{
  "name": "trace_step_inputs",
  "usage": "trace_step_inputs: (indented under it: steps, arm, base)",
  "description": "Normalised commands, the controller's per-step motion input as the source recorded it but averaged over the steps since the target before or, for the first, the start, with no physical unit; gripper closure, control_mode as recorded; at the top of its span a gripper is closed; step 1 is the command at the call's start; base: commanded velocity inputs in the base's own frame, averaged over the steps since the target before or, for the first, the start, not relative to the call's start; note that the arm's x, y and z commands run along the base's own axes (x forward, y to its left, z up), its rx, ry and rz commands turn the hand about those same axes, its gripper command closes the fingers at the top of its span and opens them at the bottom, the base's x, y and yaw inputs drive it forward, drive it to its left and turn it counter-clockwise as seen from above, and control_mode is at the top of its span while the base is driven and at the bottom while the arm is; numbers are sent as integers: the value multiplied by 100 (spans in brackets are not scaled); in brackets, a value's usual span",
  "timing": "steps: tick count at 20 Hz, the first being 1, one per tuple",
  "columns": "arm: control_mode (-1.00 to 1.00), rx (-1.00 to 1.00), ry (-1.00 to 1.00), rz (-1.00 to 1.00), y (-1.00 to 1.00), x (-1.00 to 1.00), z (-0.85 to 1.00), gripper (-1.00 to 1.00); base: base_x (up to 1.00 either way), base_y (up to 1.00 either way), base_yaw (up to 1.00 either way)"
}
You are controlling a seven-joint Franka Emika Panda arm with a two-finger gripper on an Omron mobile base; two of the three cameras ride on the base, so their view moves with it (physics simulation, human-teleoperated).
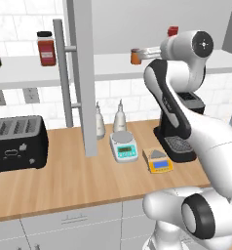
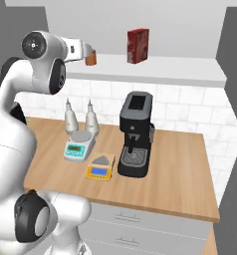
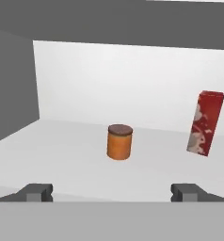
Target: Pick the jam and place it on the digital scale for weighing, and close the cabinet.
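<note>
Standing upright on the smooth white shelf [image 3: 62, 146], the squat cylindrical jam [image 3: 119, 141] is faced by the level, wide-spread tool [image 3: 112, 192].

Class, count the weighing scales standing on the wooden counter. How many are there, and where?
2. The white-and-teal scale stands before the two bottles; the yellow-orange digital scale sits right of it, beside the coffee machine.

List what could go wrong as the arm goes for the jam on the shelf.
1. The gripper is open and short of the jam; closing early would miss it.
2. The red box stands upright beside it; a wide swing could topple it.
3. On the counter, the digital scale adjoins the white-and-teal scale; placement could go wrong.
</note>
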Motion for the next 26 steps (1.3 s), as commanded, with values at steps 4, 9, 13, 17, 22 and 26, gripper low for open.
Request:
trace_step_inputs:
  steps: [4,9,13,17,22,26]
  arm:
    - [-100,0,0,0,0,61,0,-100]
    - [-100,0,0,0,0,58,0,-100]
    - [-100,4,4,0,0,47,0,-100]
    - [-100,1,7,0,0,46,-3,-100]
    - [-100,0,3,0,6,38,-2,-100]
    - [-100,0,1,0,1,33,-3,-100]
  base:
    - [0,0,0]
    - [0,0,0]
    - [0,0,0]
    - [0,0,0]
    - [0,0,0]
    - [0,0,0]
